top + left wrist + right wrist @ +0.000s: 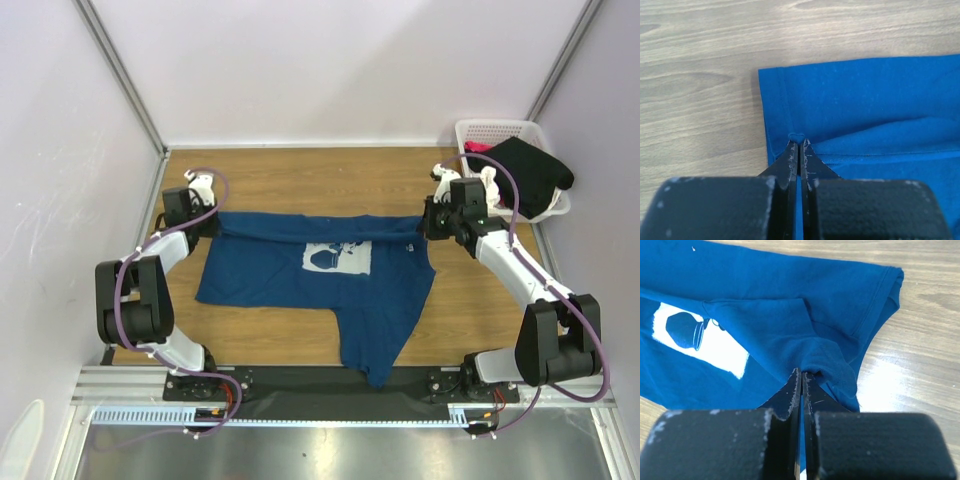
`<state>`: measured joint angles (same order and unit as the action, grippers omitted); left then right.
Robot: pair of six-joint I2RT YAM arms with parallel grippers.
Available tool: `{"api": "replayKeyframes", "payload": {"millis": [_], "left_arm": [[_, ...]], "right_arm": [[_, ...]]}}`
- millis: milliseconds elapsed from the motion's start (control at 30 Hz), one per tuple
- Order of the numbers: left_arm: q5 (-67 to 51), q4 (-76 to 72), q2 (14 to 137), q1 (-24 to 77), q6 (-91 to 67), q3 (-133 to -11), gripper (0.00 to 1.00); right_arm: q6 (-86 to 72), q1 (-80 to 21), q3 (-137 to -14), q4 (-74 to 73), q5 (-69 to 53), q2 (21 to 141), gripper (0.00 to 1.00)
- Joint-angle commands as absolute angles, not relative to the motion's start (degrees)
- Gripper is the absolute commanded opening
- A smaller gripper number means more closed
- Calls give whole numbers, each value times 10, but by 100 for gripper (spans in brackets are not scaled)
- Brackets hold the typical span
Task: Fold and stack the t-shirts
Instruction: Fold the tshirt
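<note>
Wooden table [300,170] carrying a dark blue t-shirt [290,280], its long axis running left to right. Left gripper [208,224] and right gripper [426,224] each pinch one far corner, jaws pressed together on cloth. The rest lies flat on the near side.

You have a wood-grain table [300,175] in front of you. A dark blue t-shirt [270,280] lies on it, stretched across the middle from 9 o'clock to 3 o'clock. The shirt's white square print [338,257] faces up near the centre, and its far edge is rumpled into a ridge. One part of the shirt trails toward 6 o'clock, and its tip lies over the black strip [300,378] at the near edge. A white lattice basket [490,130] sits in the far corner, between 1 and 2 o'clock.
</note>
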<state>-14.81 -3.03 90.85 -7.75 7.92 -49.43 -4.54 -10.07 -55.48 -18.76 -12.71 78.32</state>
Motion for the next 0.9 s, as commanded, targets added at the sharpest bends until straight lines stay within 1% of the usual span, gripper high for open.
{"api": "replayKeyframes", "payload": {"millis": [0, 67, 100, 167, 200, 233, 267, 300, 367, 400, 533, 633, 767, 800, 833, 867], "left_arm": [[-157, -19, 886, -82, 97, -504, 1], [-165, -4, 887, -81, 96, -512, 5], [-169, 11, 883, -82, 97, -518, 24], [-171, 23, 875, -82, 96, -520, 57], [-170, 27, 870, -82, 96, -522, 93], [-166, 32, 854, -82, 95, -522, 98], [-164, 39, 846, -82, 94, -522, 100], [-160, 40, 834, -82, 93, -524, 100], [-142, 43, 806, -82, 90, -526, 100], [-138, 48, 800, -81, 84, -537, 100], [-123, 67, 795, -82, 48, -577, 99], [-133, 65, 804, -78, -24, -595, 99], [-106, 80, 830, -41, -109, -607, 94], [-82, 87, 843, -13, -115, -615, 93], [-73, 95, 850, -5, -119, -617, 92], [-62, 98, 855, 25, -126, -620, 91]], "right_arm": [[-54, -105, -562, -195, -121, 784, 0], [-55, -105, -567, -203, -127, 782, 0], [-54, -105, -571, -210, -134, 782, 7], [-53, -106, -589, -234, -153, 781, 36], [-53, -108, -596, -242, -163, 780, 61], [-53, -109, -608, -250, -166, 777, 71], [-54, -110, -613, -264, -167, 773, 78], [-54, -111, -620, -271, -167, 769, 89], [-57, -110, -631, -285, -163, 761, 98], [-61, -110, -633, -284, -155, 760, 100], [-104, -106, -637, -264, -141, 783, 100], [-164, -106, -648, -246, -134, 832, 99], [-227, -119, -681, -250, -109, 903, 89], [-239, -122, -695, -253, -92, 913, 89], [-244, -126, -702, -259, -83, 927, 87], [-250, -129, -706, -263, -72, 933, 84]]}}
